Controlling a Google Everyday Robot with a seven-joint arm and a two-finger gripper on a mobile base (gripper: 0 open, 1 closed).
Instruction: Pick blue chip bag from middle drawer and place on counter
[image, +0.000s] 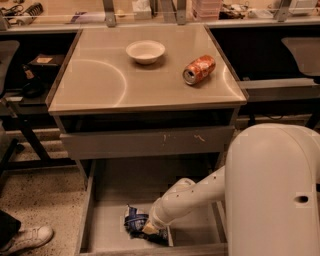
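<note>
1. A white robot arm reaches down into the open middle drawer (106, 197), its gripper (148, 229) pressed against the blue chip bag (133, 219) near the drawer's front edge.
2. The crumpled bag lies on the drawer's flat bottom, touching the gripper's tip. Whether the jaws have clenched on the foil or stand released cannot be told from this angle.
3. Above, the counter (95, 82) carries a white bowl (145, 51) towards the back and an orange soda can (199, 69) on its side to the right. Bare surface lies in front of and left of both.
4. Below the counter, the scratched grey drawer front (147, 142) is shut.
5. Progress, as judged here: the drawer is open and the reach is made. The lift out of the drawer, the carry up past the upper drawer front and the set-down on the counter are not yet done.
</note>
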